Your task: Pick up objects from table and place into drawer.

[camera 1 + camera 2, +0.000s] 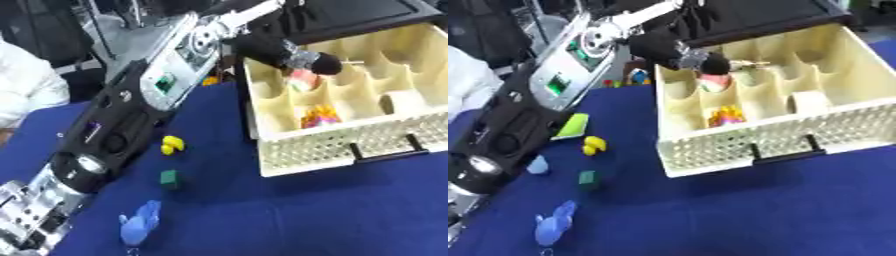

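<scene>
Near the worktop's front left corner lies a blue toy, probably light and soft, best taken round its body. Farther in sit a green cube and a yellow duck, small, stiff and likely slippery, to be pinched by the sides. Beyond, the left hand hangs over the drawer, well above a pink thing; it does not grip it.
</scene>
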